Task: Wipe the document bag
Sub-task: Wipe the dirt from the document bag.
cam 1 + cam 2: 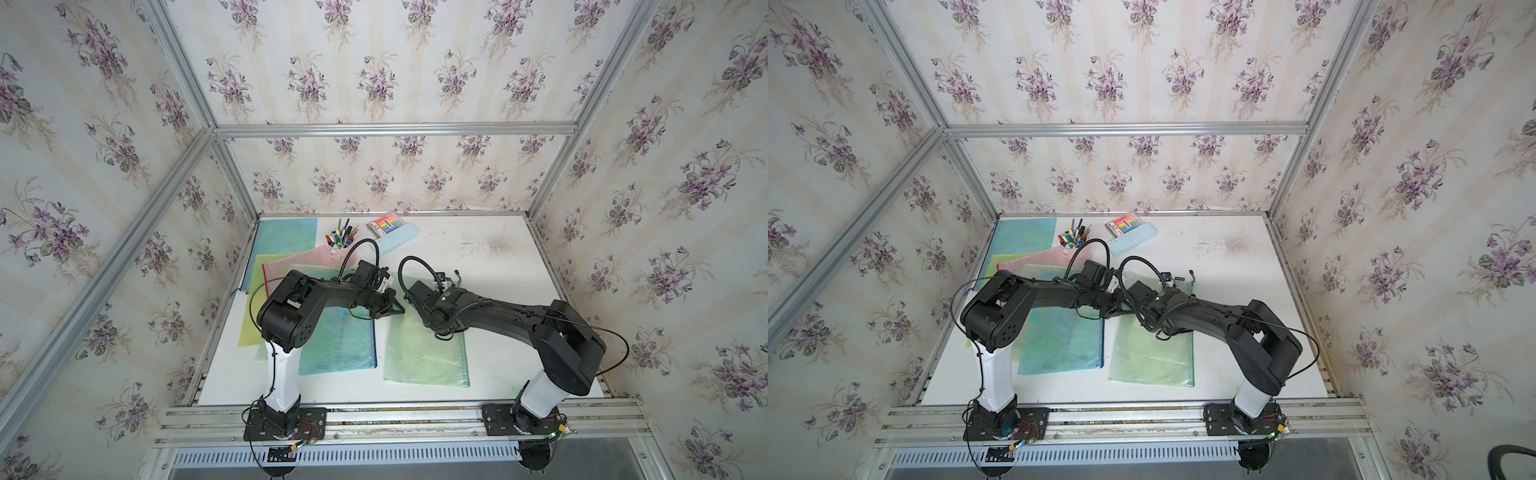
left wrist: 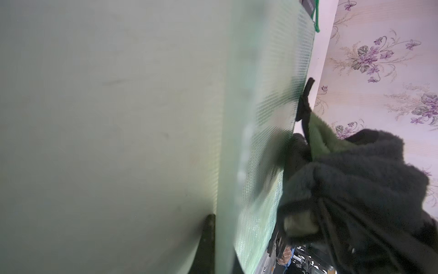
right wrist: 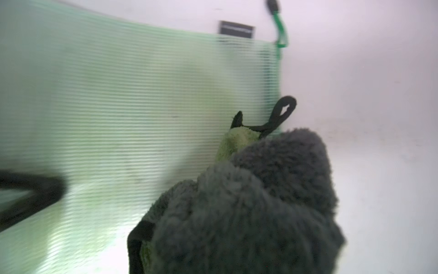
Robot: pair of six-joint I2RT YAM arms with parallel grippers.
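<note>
Starting nearest the arm bases: the green mesh document bag (image 1: 428,361) lies flat on the desk (image 1: 519,291), right of centre. Its long axis runs straight away from the bases toward the back wall, and its near half is uncovered in both top views. Further up, the right claw (image 1: 438,324) hangs over the bag's far half. Its jaws are buried in a bunched grey-and-green cloth (image 3: 260,189), so I read it as narrow and gripping that cloth. The right wrist view puts the cloth at the bag's right long edge, just short of the far corner with the green zip cord (image 3: 280,30). At the same depth the left claw (image 1: 390,306) is pinched closed on the bag's left edge. So the right arm is nearer, and I'd judge the unwiped stretch lies back toward the bases, along that long axis.
</note>
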